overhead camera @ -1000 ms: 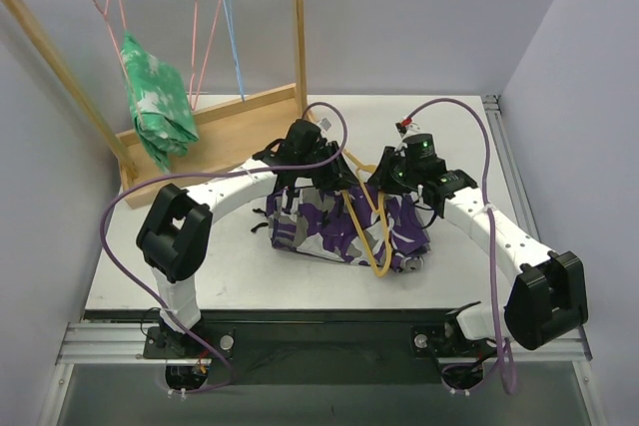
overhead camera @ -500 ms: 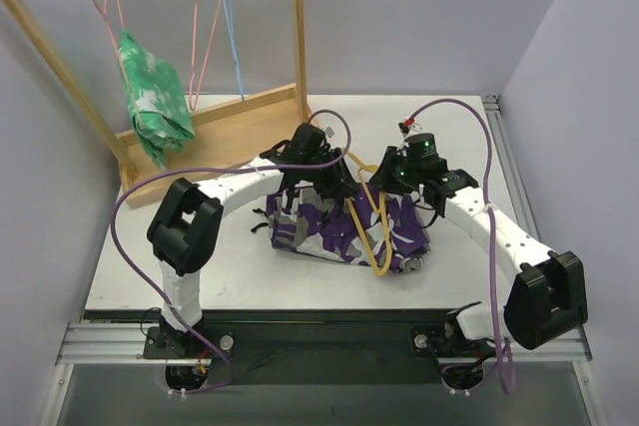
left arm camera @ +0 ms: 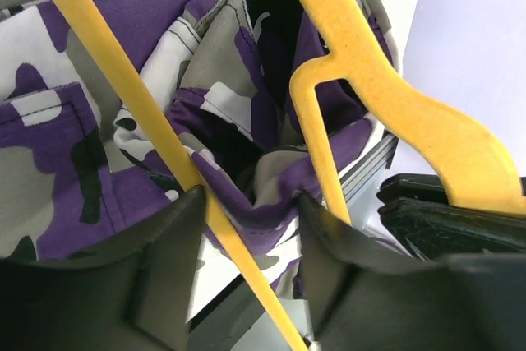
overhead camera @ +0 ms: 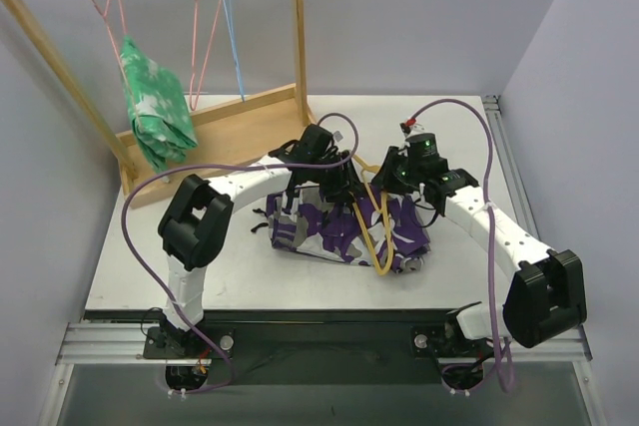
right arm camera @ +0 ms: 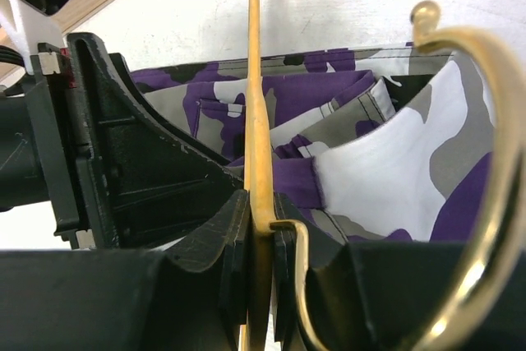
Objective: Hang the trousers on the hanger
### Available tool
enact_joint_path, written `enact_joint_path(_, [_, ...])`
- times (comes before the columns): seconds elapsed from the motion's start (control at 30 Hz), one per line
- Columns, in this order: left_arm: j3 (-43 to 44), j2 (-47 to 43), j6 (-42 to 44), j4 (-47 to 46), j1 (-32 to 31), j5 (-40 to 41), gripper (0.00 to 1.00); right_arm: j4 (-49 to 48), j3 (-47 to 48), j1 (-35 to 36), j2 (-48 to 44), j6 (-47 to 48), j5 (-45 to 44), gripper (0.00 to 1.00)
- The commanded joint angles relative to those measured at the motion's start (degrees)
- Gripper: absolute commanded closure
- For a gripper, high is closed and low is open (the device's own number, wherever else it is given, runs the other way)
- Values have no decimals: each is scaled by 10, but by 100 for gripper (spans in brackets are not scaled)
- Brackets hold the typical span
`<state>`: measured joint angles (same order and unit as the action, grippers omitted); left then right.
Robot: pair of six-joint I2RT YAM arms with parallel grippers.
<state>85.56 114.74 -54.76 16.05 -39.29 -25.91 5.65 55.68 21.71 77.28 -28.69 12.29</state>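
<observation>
Two robot arms (overhead camera: 190,231) (overhead camera: 499,236). One camouflage trousers (overhead camera: 319,231), centre. One yellow hanger (overhead camera: 380,268). Upper left: two pink hangers (overhead camera: 205,32) (overhead camera: 97,2), one blue hanger (overhead camera: 234,47), one green garment (overhead camera: 155,107), one wooden rack (overhead camera: 297,17).

We find no writing, brand, number or sign that we can read in any view. The small white tag (overhead camera: 340,135) and the red-and-white tag (overhead camera: 405,128) (both tiny, seen only from above) show nothing legible.
</observation>
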Motion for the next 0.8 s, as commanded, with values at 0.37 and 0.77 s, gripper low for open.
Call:
enact_joint_path(0.37, [0,-5,-16,-99,-6,-67,100,-1,-19,0,5,21,-2,100])
enact_joint_path(0.77, [-83,-102,-79,-328,27,-80,100,52,-54,5,-51,96,-89,100])
